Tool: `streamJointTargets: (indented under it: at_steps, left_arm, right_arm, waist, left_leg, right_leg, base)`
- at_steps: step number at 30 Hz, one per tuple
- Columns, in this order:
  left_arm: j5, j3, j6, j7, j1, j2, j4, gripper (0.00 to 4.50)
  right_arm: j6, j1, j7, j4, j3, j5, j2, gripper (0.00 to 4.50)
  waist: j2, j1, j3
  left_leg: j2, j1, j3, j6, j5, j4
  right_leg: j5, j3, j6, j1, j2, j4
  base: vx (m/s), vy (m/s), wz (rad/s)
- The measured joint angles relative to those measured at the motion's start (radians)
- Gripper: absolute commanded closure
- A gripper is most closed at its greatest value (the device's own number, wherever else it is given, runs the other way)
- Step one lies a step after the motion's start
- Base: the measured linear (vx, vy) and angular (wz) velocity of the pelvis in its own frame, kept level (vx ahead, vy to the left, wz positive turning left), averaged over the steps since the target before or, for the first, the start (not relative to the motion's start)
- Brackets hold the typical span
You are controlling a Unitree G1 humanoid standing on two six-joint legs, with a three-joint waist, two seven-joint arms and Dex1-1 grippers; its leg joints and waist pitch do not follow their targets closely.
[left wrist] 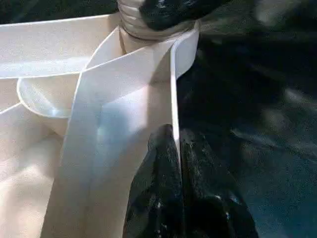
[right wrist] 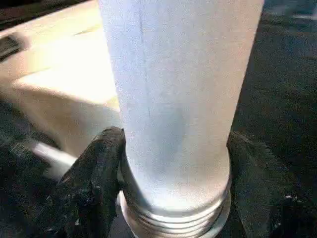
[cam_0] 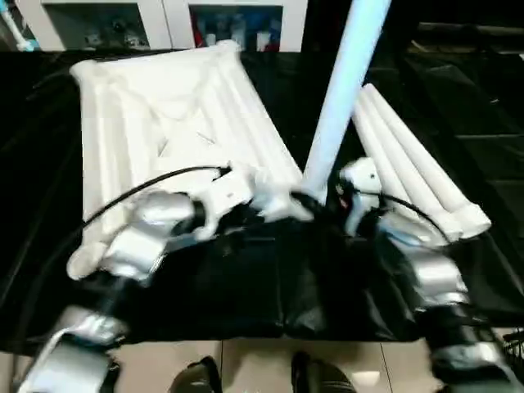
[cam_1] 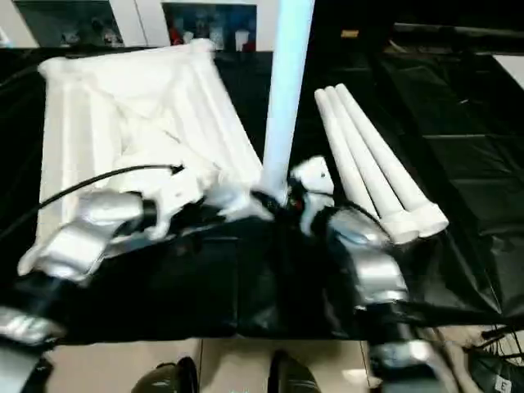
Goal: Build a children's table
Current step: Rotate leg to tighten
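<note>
Black sheeting [cam_0: 246, 286] covers the work surface; a white glass-door cabinet [cam_0: 164, 20] stands behind. Table top [cam_0: 164, 123] lies underside up, ribs showing, near corner toward the robot. One leg [cam_0: 340, 90] stands upright at that near corner socket [left wrist: 148, 44], threaded collar visible at its foot, not fully seated as far as I can judge. Three spare legs [cam_0: 409, 164] lie side by side on the sheeting to the right of the top, touching one another.

Left gripper [left wrist: 176, 144]: fingers [left wrist: 153, 198] pinched together on the thin rim wall of the top just beside the socket, steadying it. Right gripper [right wrist: 173, 163]: jaws set partly apart around the base of the upright leg, one finger [right wrist: 94, 183] against the collar; it reads as a grip on the leg.

Risks, as judgement:
- leg tilting in the socket, so threads cross or jam
- top sliding on the slick sheeting if the rim pinch slips
- right forearm [cam_0: 426, 270] nudging the spare legs, which would roll
</note>
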Motion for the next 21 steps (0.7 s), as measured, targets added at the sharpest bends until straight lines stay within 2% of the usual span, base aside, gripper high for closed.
streamJointTargets:
  at_steps: [2, 4, 6, 12, 13, 14, 16, 17, 20, 21]
  left_arm:
    - [0.008, 0.0, 0.025, 0.04, -0.016, -0.028, 0.018, 4.5]
    - [0.028, 0.002, 0.064, 0.118, -0.049, -0.082, 0.06, 4.5]
    - [0.038, 0.001, 0.08, 0.156, -0.06, -0.111, 0.073, 4.5]
    - [0.043, 0.0, 0.071, 0.165, -0.066, -0.114, 0.091, 4.5]
    - [0.045, 0.0, 0.068, 0.165, -0.066, -0.113, 0.092, 4.5]
    - [0.046, -0.002, 0.064, 0.165, -0.065, -0.112, 0.091, 4.5]
    - [0.047, -0.007, 0.055, 0.164, -0.06, -0.106, 0.084, 4.5]
    - [0.047, -0.009, 0.05, 0.164, -0.056, -0.101, 0.079, 4.5]
    - [0.043, -0.004, 0.029, 0.161, -0.045, -0.073, 0.065, 4.5]
    - [0.039, -0.002, 0.024, 0.155, -0.04, -0.064, 0.058, 4.5]
  right_arm:
    - [0.0, -0.012, -0.084, 0.03, -0.022, -0.004, 0.045, 1.83]
    - [-0.001, -0.059, -0.253, 0.098, -0.075, -0.013, 0.138, 1.83]
    - [-0.001, -0.08, -0.32, 0.131, -0.083, -0.015, 0.155, 1.83]
    - [-0.056, -0.101, -0.355, 0.176, -0.083, -0.036, 0.175, 1.83]
    - [-0.06, -0.101, -0.353, 0.178, -0.083, -0.036, 0.176, 1.48]
    - [-0.063, -0.1, -0.352, 0.178, -0.083, -0.036, 0.176, 1.48]
    - [-0.072, -0.091, -0.341, 0.17, -0.083, -0.036, 0.175, 1.11]
    - [-0.077, -0.083, -0.327, 0.163, -0.084, -0.034, 0.176, 1.11]
    - [-0.075, -0.062, -0.262, 0.143, -0.082, -0.029, 0.174, 0.88]
    - [-0.066, -0.059, -0.235, 0.125, -0.073, -0.022, 0.16, 0.68]
  waist:
    - [0.001, 0.0, -0.001]
    - [0.002, -0.002, -0.004]
    - [0.003, -0.001, -0.005]
    - [0.003, -0.003, -0.008]
    - [0.003, -0.003, -0.008]
    - [0.003, -0.003, -0.008]
    - [0.003, -0.002, -0.008]
    - [0.003, -0.003, -0.008]
    - [0.003, -0.011, -0.008]
    - [0.003, -0.014, -0.007]
  left_leg:
    - [0.0, 0.0, 0.0, 0.0, 0.0, 0.0]
    - [0.0, 0.0, 0.0, 0.0, 0.0, 0.0]
    - [0.0, 0.0, -0.001, 0.0, 0.0, -0.001]
    - [-0.001, 0.001, -0.001, 0.0, 0.0, -0.002]
    - [-0.001, 0.001, -0.001, 0.0, 0.0, -0.002]
    - [-0.001, 0.001, -0.001, 0.0, 0.0, -0.002]
    - [-0.001, 0.001, -0.001, 0.0, 0.0, -0.003]
    - [-0.001, 0.001, -0.001, 0.0, 0.0, -0.004]
    - [-0.001, -0.001, -0.002, 0.0, 0.0, -0.006]
    - [-0.001, -0.003, -0.002, 0.0, 0.0, -0.007]
  right_leg:
    - [0.0, 0.0, 0.0, 0.001, 0.0, -0.001]
    - [0.0, 0.0, 0.0, 0.001, 0.0, -0.003]
    - [0.0, -0.001, 0.0, 0.002, 0.0, -0.009]
    - [0.0, -0.002, 0.001, 0.007, 0.0, -0.021]
    - [0.0, -0.002, 0.001, 0.007, 0.0, -0.021]
    - [0.0, -0.002, 0.001, 0.007, 0.0, -0.021]
    - [0.0, -0.002, 0.001, 0.007, 0.0, -0.021]
    - [0.0, -0.002, 0.001, 0.007, 0.0, -0.021]
    - [0.0, -0.002, 0.001, 0.002, 0.001, -0.021]
    - [0.0, -0.003, 0.0, -0.001, 0.001, -0.02]
  base:
    - [0.0, 0.0, 0.0]
    - [0.0, 0.0, 0.0]
    - [0.0, 0.0, 0.0]
    - [0.0, 0.0, 0.0]
    - [0.0, 0.0, 0.0]
    - [0.0, 0.0, 0.0]
    - [0.0, 0.0, 0.0]
    - [0.0, 0.0, 0.0]
    - [0.0, 0.0, 0.0]
    - [0.0, 0.0, 0.0]
